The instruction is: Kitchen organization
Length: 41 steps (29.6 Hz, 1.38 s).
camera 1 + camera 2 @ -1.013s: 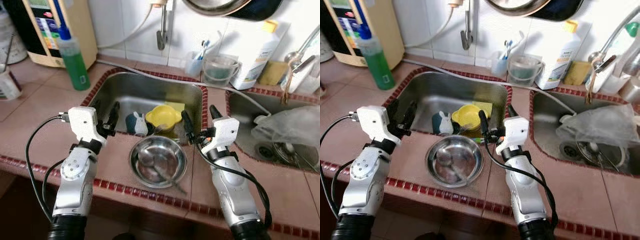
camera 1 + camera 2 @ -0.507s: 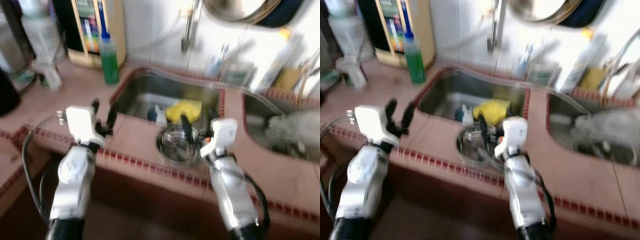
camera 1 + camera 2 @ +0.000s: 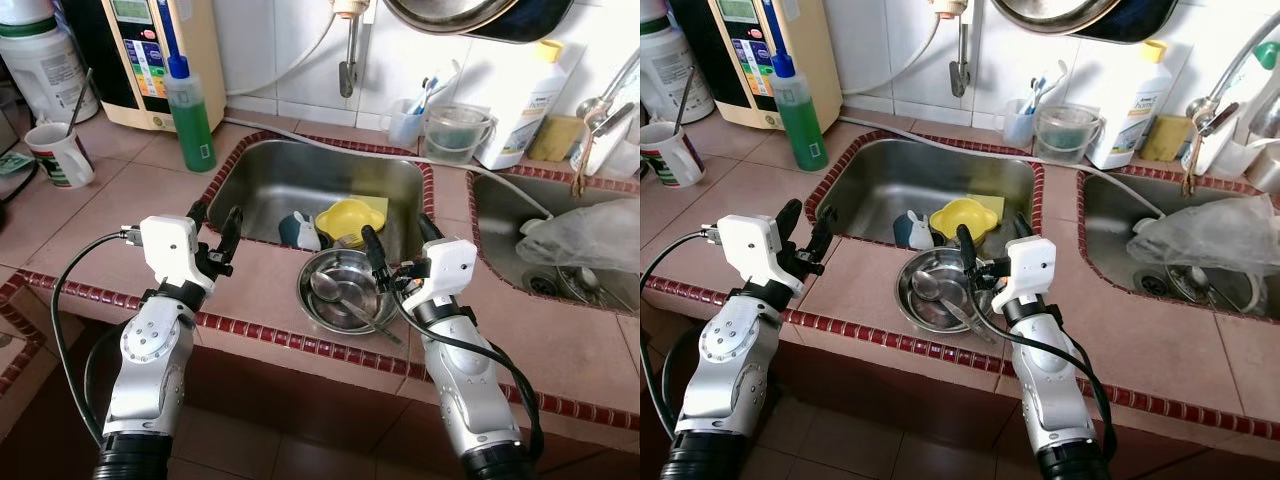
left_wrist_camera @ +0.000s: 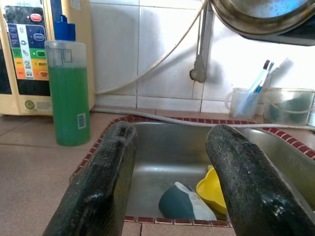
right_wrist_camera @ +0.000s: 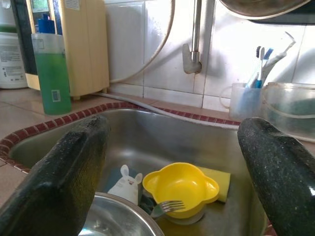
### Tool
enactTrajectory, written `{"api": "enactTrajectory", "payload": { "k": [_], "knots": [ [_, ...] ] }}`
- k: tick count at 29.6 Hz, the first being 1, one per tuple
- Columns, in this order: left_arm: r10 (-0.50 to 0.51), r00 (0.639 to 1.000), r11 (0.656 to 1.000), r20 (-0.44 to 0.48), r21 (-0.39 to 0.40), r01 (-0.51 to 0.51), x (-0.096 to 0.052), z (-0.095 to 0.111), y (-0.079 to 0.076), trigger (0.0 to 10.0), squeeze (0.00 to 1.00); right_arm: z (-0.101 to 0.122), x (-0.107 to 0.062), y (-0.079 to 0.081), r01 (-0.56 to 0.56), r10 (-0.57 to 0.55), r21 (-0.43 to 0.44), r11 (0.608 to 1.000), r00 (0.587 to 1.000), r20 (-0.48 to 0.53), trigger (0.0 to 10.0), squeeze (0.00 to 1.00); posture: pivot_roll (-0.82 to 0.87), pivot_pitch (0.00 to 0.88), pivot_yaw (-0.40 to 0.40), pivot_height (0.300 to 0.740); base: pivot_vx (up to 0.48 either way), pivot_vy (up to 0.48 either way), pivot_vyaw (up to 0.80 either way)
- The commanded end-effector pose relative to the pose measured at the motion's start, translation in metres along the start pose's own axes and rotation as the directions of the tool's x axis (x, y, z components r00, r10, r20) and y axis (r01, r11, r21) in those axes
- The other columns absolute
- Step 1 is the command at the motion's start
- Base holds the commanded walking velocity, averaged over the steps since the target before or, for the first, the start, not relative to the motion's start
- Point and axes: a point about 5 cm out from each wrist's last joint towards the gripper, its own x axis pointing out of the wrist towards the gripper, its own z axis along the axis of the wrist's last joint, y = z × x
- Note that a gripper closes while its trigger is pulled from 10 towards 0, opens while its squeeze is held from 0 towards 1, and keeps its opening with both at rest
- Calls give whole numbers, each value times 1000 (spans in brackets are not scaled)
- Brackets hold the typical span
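Note:
A steel bowl (image 3: 345, 290) with a spoon in it rests on the tiled counter, right at the front rim of the left sink (image 3: 330, 150). In that sink lie a yellow bowl (image 3: 347, 220) with a fork (image 5: 165, 206) against it, and a blue and white bunny cup (image 3: 300, 231). My left gripper (image 3: 214, 222) is open above the counter, left of the steel bowl, holding nothing. My right gripper (image 3: 398, 240) is open too, over the bowl's right rim, with its left finger above the bowl.
A green soap bottle (image 3: 190, 110) and a cream water unit (image 3: 160, 50) stand at the back left, a mug (image 3: 60, 155) further left. Behind the sink are a toothbrush cup (image 3: 410, 120), a clear container (image 3: 455, 130) and a white bottle (image 3: 525, 100). The right sink holds a plastic bag (image 3: 585, 240).
The head view pulled back and swung, blurring half a second ago, and now takes in more of the left counter. Both grippers have stayed open and the steel bowl has stayed put.

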Motion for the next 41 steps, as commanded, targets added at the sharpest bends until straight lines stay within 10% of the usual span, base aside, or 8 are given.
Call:
{"api": "enactTrajectory", "payload": {
  "k": [1,27,28,29,33,34,41],
  "knots": [
    [-11,1000,1000,12,0,11,0,3,-2,10000,0,1,-1,-2,1,-1,-9,1000,1000,0,10000,0,50,51,-8,740,0,-315,0],
    [16,1000,1000,26,-24,-15,0,5,-2,10000,0,1,0,-3,-24,24,14,1000,1000,-14,10000,0,51,62,-28,740,0,-378,0],
    [28,999,999,19,-42,-27,-1,3,-1,10000,0,1,0,-2,-31,31,34,999,999,-16,10000,824,51,63,-29,740,0,0,0],
    [32,999,998,16,-57,-31,-1,3,0,10000,0,0,-1,-2,-40,40,48,998,999,-17,10000,1000,51,63,-29,740,0,0,0],
    [20,1000,996,21,-88,-18,-3,3,-1,10000,0,2,-2,-1,-51,52,64,997,999,-10,10000,1000,51,65,-31,740,0,0,0],
    [2,1000,991,31,-134,3,-4,3,-2,10000,1000,2,-2,0,-58,58,62,996,998,-9,10000,1000,51,65,-32,740,0,0,0],
    [-40,999,990,32,-133,44,-7,4,-4,10000,1000,2,-4,1,-74,75,69,995,997,-14,10000,1000,47,72,-31,740,0,0,0]
  ]
}}
